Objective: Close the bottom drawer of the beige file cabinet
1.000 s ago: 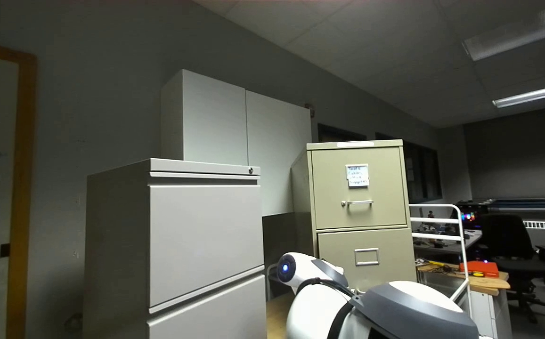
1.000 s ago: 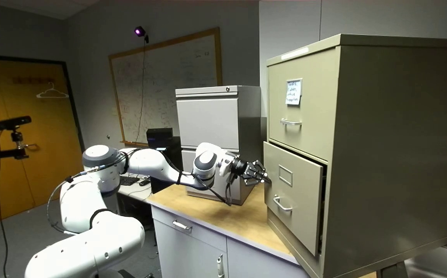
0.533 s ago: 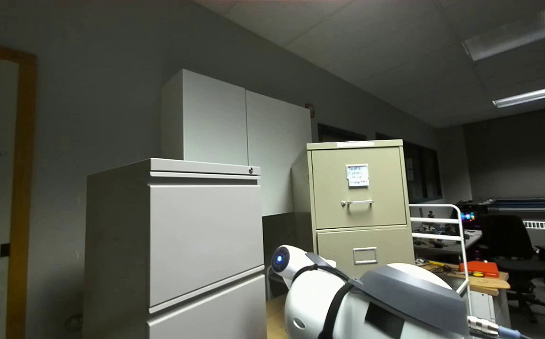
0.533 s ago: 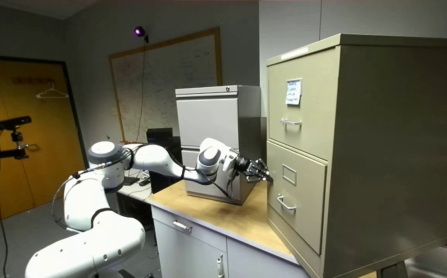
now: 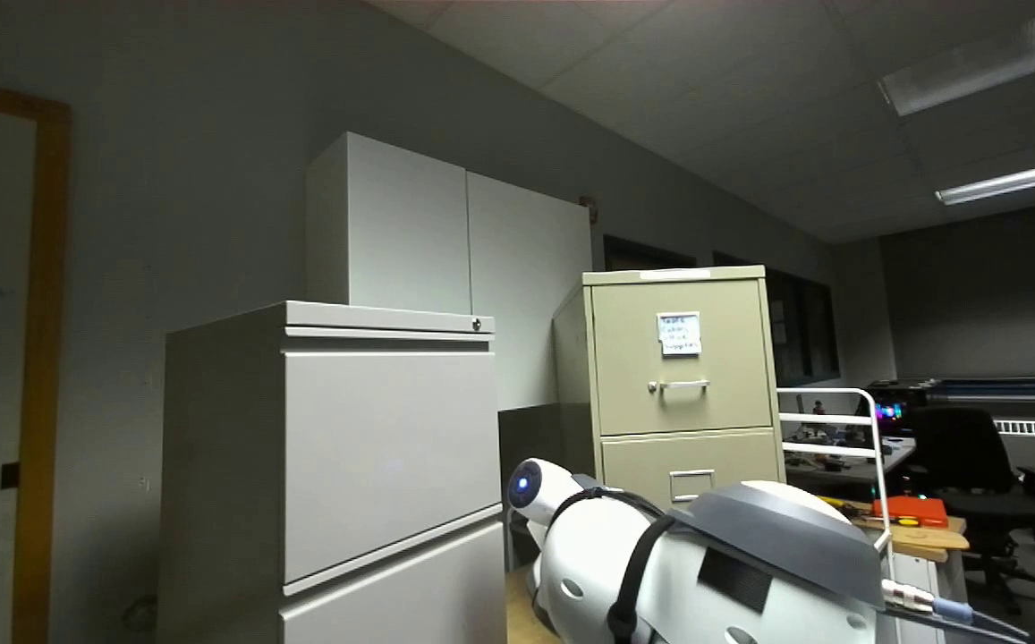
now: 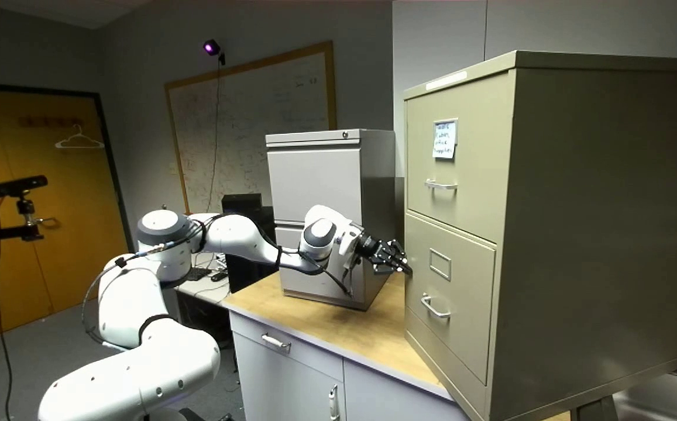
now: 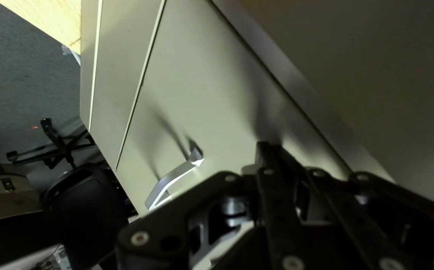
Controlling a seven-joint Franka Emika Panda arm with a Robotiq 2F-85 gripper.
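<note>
The beige file cabinet [image 6: 595, 234] stands in both exterior views, its upper front [image 5: 624, 358] bearing a white label. Its bottom drawer [image 6: 464, 292] sits flush with the cabinet frame; no dark gap shows around its front. The drawer front [image 7: 209, 86] and its metal handle [image 7: 170, 180] fill the middle of the wrist view. My gripper [image 6: 407, 270] is shut and empty, its fingertips together [image 7: 270, 144] at the drawer front near its side edge. They touch or nearly touch it; I cannot tell which. In an exterior view the arm hides the gripper and the drawer's lower part [image 5: 633, 465].
A grey-white cabinet [image 6: 315, 181] stands on the wooden counter [image 6: 338, 327] close behind my wrist. Below the counter are white cupboard doors [image 6: 285, 368]. A white metal rack [image 5: 875, 447] stands beside the beige cabinet. A camera on a stand [image 6: 10, 188] is at the far left.
One second ago the bottom drawer stood ajar with a dark gap along its top and side. It has moved in flush, and the arm has moved toward the cabinet and risen slightly.
</note>
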